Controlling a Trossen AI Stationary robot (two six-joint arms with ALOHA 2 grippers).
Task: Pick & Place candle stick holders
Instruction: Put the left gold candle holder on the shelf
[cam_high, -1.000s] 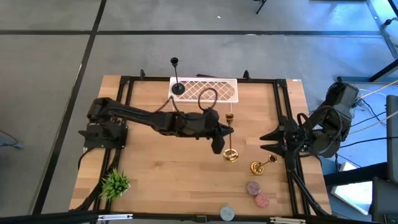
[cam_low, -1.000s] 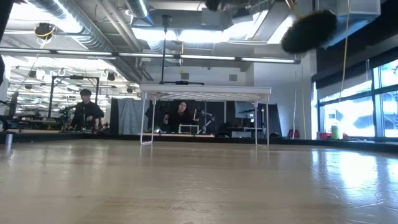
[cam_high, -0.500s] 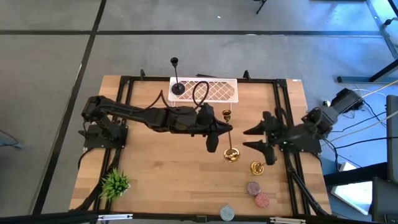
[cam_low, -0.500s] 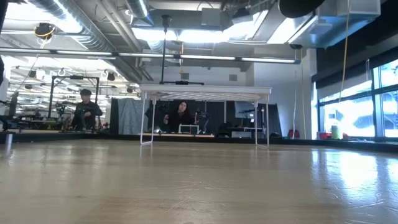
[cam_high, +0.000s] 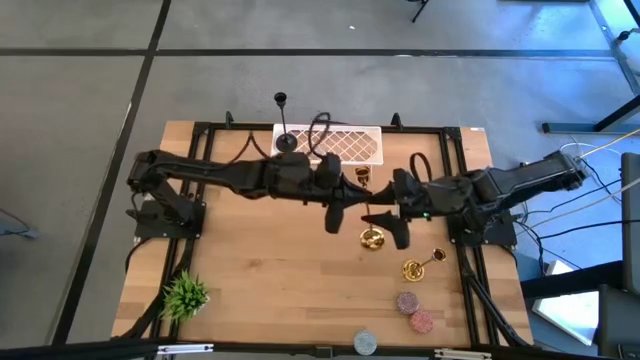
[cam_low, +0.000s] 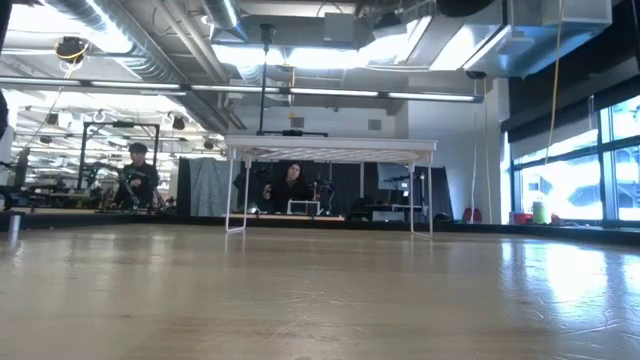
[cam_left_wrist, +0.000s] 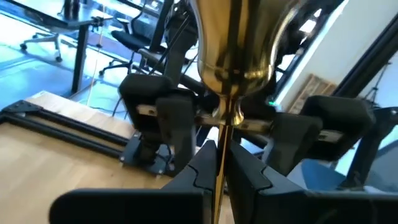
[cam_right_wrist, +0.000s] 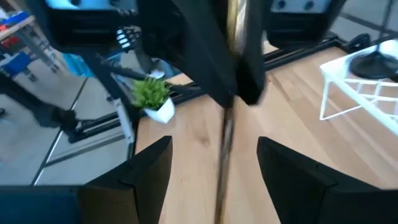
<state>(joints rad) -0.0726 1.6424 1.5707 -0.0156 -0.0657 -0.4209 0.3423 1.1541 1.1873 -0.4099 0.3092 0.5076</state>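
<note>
The risk was a handover slip: if the left gripper (cam_high: 345, 203) let go before the right gripper (cam_high: 385, 215) closed, the gold candle stick holder (cam_high: 371, 237) at frame centre could topple onto the bench (cam_high: 250, 290). The left gripper was clamped on its stem; the right gripper's fingers stood apart, straddling it.

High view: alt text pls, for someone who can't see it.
Mid-table, the left gripper holds a gold candle stick holder by its stem while the open right gripper closes in. Another gold holder lies nearby; a black holder stands on the white rack.
</note>
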